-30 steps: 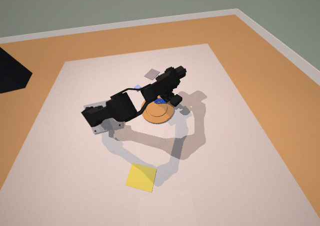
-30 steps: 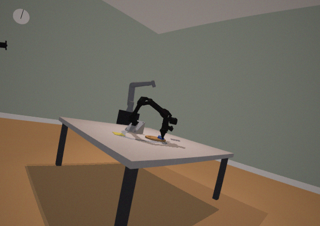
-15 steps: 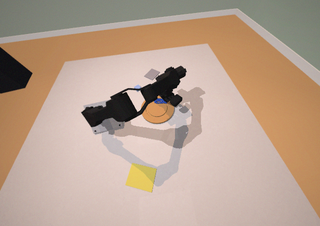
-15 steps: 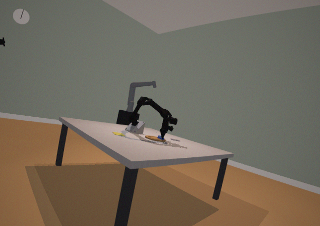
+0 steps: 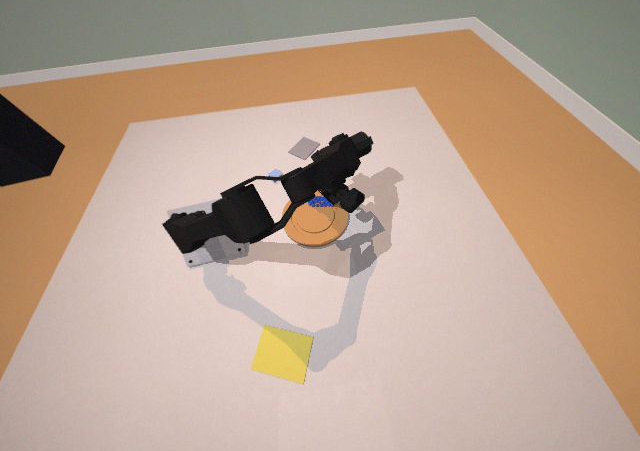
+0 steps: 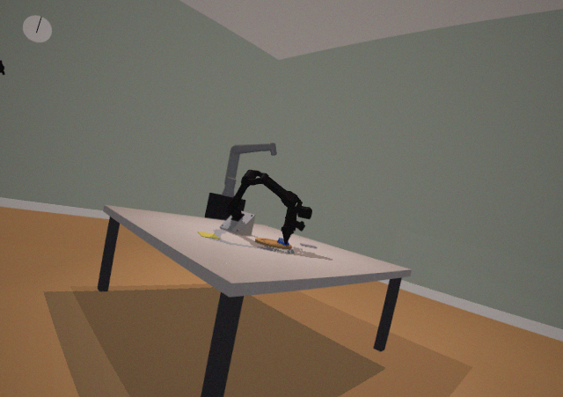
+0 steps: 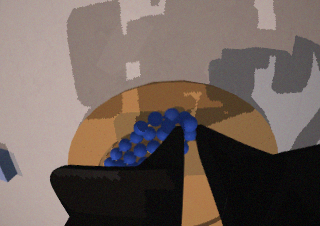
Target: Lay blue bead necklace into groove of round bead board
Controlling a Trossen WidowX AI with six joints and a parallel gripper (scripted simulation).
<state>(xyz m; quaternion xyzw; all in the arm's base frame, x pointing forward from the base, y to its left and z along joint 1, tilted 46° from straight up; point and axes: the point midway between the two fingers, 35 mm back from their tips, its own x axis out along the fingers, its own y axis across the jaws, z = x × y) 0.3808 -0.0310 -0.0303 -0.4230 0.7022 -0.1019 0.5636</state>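
The round orange-brown bead board (image 5: 310,238) (image 6: 266,241) (image 7: 87,141) lies on the table, with a ring-shaped groove line. The blue bead necklace (image 5: 320,201) (image 6: 281,240) (image 7: 140,149) is bunched in several rows over one side of the board, next to the fingers. My gripper (image 6: 286,243) (image 7: 188,132) points down over that side of the board. Its black fingertips are nearly together and shut on beads at one end of the bunch. Part of the necklace is hidden behind the left finger in the wrist view. In the top view the arm hides the fingertips.
A yellow square (image 5: 281,354) (image 6: 208,235) lies away from the board. A flat grey square (image 5: 303,148) (image 6: 308,245) and a small light blue piece (image 5: 276,173) (image 7: 7,165) lie on the other side. A dark box (image 5: 25,144) (image 6: 213,206) stands beyond the table.
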